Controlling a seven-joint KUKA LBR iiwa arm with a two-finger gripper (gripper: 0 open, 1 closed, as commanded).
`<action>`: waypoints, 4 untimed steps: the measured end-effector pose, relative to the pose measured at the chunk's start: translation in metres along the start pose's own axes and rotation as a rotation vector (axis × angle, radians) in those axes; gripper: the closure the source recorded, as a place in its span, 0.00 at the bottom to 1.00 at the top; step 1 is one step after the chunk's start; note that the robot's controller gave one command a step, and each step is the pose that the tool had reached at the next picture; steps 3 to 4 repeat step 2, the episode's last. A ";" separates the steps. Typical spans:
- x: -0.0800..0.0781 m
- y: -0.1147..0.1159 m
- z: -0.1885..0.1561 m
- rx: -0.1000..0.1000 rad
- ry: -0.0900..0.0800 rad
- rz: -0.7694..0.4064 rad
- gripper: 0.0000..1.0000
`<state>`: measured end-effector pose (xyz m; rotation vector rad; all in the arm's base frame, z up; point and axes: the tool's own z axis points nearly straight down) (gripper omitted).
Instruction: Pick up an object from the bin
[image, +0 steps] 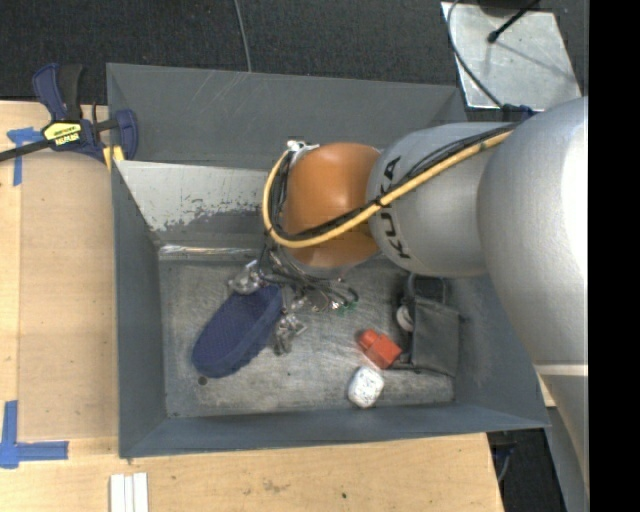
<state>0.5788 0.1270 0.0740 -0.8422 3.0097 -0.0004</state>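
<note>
Down near the middle of the grey metal bin (135, 340), a little toward its back wall, the gripper (280, 300) hangs low over the floor, right at the upper right end of a dark blue sock (232, 338). The sock (or something very like one: soft, limp, rounded at the far end) lies slantwise on the bin floor. Its rounded end points to the front left corner and its other end is tucked in under the gripper's metal parts. From where I stand the metal seems to touch the cloth. I cannot tell whether the gripper is open or closed, nor whether the sock is actually caught in it, because the round orange cover (325, 200) on the wrist sits straight above and hides most of the works. A yellow cable (400, 195) loops round that cover and runs back along the big silver arm (520, 200), which comes in from the right and overhangs the bin's right side.

The bin's other things lie to the gripper's right. A small orange-red block (380, 347) rests on the floor to the front right of it, just beside the lower left edge of a flat black case (435, 340) that lies by the right wall. In front of the block, close to the front wall, sits a crumpled whitish ball (365, 387). All three lie well apart from the sock.
</note>
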 end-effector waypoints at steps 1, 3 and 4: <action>-0.003 -0.001 -0.005 0.001 -0.012 0.003 1.00; -0.006 0.009 -0.170 -0.002 0.004 -0.255 1.00; -0.006 0.009 -0.170 -0.002 0.004 -0.255 1.00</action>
